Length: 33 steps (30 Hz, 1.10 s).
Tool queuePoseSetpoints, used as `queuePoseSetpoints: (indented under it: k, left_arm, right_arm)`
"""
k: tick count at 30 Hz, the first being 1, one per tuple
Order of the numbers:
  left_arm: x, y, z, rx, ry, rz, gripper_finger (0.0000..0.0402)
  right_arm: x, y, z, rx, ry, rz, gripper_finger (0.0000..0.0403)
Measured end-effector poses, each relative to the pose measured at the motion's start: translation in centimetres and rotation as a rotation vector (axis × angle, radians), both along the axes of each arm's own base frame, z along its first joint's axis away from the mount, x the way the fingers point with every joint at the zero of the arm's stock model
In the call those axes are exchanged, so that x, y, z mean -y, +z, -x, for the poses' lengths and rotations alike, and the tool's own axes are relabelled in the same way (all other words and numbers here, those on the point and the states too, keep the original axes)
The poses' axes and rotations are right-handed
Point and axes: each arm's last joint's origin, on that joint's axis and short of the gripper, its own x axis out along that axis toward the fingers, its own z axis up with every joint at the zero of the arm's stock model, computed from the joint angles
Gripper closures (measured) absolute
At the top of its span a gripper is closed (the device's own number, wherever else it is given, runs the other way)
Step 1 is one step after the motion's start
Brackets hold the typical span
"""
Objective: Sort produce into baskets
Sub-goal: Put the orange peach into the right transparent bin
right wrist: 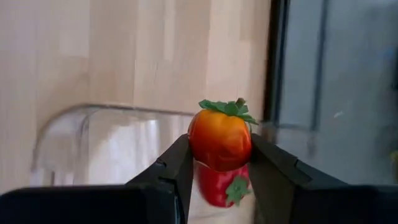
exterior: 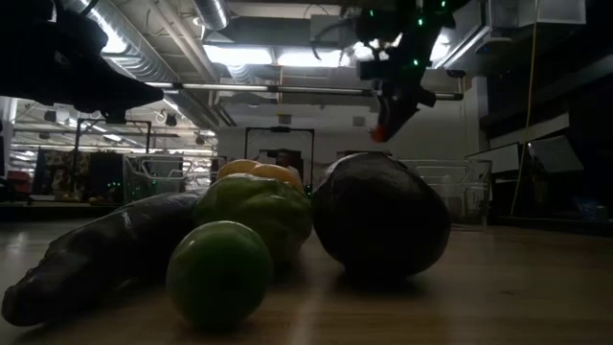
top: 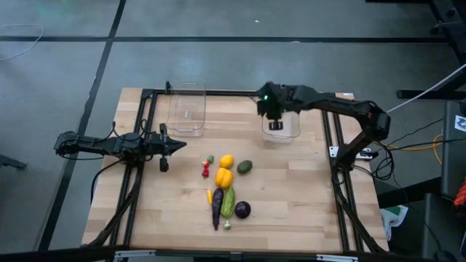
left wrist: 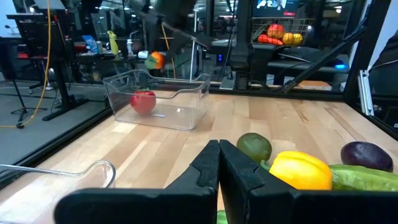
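My right gripper [right wrist: 221, 147] hangs above the right clear basket [top: 293, 133], shut on a small orange-red piece with a green leafy top [right wrist: 221, 134]. A red tomato [left wrist: 143, 101] lies on that basket's floor, right under the held piece. The left clear basket [top: 187, 109] stands at the far side, left of the middle. The other produce lies in a cluster mid-table: yellow peppers [top: 223, 177], an avocado [top: 245, 167], a cucumber [top: 228, 201], an eggplant [top: 217, 207] and a purple round piece [top: 242, 209]. My left gripper [left wrist: 219, 152] waits shut at the table's left, pointing level. My right gripper pinches the orange-red piece by its two opposite sides [right wrist: 196, 148], one finger on each. The fingers slant down from above. The piece is lifted clear above the basket [exterior: 380, 131], leafy top pointing away from the wrist.
Small red pieces [top: 206, 171] and a small green one [top: 210, 159] lie at the cluster's left. Black rails [top: 329, 138] run along the table's left, right and far sides. Bare wood lies between the baskets and the cluster.
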Motion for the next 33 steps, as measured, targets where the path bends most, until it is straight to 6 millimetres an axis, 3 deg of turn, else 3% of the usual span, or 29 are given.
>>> queuePoseSetpoints:
  k: [5,10,22,33]
  left_arm:
    - [0.0,0.0,0.0,0.0,0.0,0.0,0.04]
    - [0.0,0.0,0.0,0.0,0.0,0.0,0.04]
    - [0.0,0.0,0.0,0.0,0.0,-0.001,0.04]
    - [0.0,0.0,0.0,0.0,0.0,-0.001,0.04]
  right_arm:
    - [3.4,-1.9,2.2,0.046,-0.06,-0.168,0.0271]
    - [5.3,-4.2,4.1,0.031,-0.138,-0.198,0.0271]
    - [5.3,-8.6,4.8,0.115,-0.122,-0.203,0.0271]
    - [5.3,-10.6,4.9,0.199,-0.11,-0.142,0.0271]
